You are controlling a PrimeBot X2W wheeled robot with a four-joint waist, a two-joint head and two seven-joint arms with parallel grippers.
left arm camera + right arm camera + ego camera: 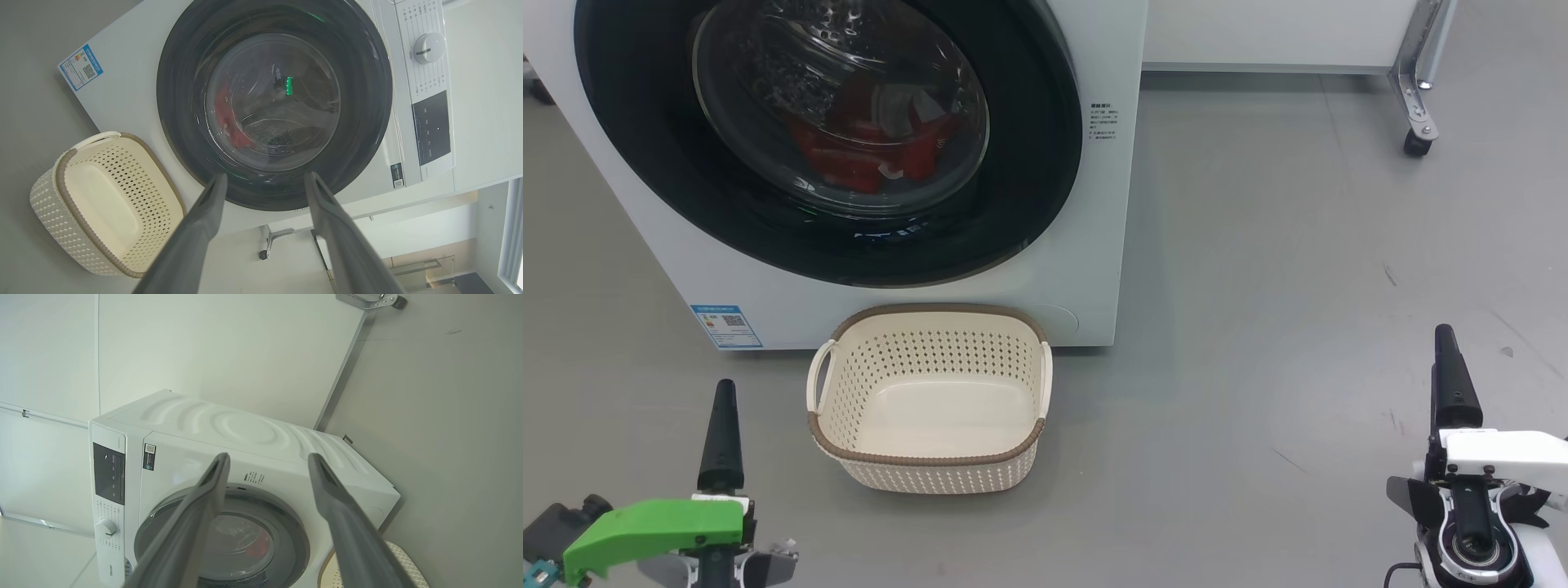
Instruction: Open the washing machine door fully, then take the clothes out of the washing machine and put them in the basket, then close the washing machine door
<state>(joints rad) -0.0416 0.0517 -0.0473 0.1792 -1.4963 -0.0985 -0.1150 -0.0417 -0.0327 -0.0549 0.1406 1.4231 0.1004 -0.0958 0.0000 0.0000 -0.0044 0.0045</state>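
At inspection the washing machine door (768,82) was found shut against the washing machine (1086,245), with the red clothes (866,151) visible behind it inside the machine, so no stage of the task was judged complete. The basket (931,478) stood empty on the floor (1258,327) just in front of the machine, below the door. The left gripper (266,176) and right gripper (269,457) were both spread wide with nothing between their fingers, well apart from the door; opening, unloading and closing all remained outstanding.
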